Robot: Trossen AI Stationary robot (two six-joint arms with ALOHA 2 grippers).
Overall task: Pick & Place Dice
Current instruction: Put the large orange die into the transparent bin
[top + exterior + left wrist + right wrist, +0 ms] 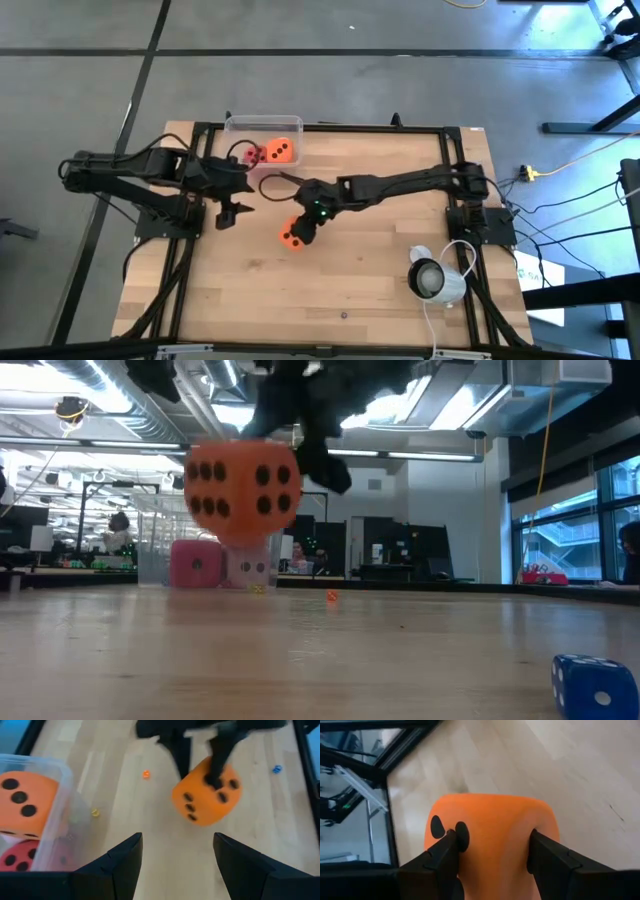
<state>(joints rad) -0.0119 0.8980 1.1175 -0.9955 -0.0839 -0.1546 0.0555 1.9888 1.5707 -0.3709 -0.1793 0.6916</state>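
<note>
My right gripper (303, 228) is shut on an orange die (294, 238) over the middle of the table. In the low view this orange die (243, 490) hangs clear above the wood. A second orange die (282, 151) and a red die (250, 155) lie in a clear tub (262, 124) at the far edge. The left wrist view shows the same tub (60, 785) with both inside. A pink cube (195, 563) stands far back in the low view. My left gripper (177, 855) is open, beside the tub, pointing at the held die (207, 795). My right gripper pinches the orange die between its two fingers, one finger (442, 855) on a pipped face (437, 827) and the other (545, 855) on the opposite face. The fingers come from above. The die is lifted clear of the table, slightly tilted.
A white camera with its cable (435, 278) sits near the table's near right corner. A small blue die (595, 685) lies well to its left. Tiny orange (145, 774), yellow (95, 812) and blue (276, 768) dice are scattered on the wood. Black frame rails (330, 128) border the table.
</note>
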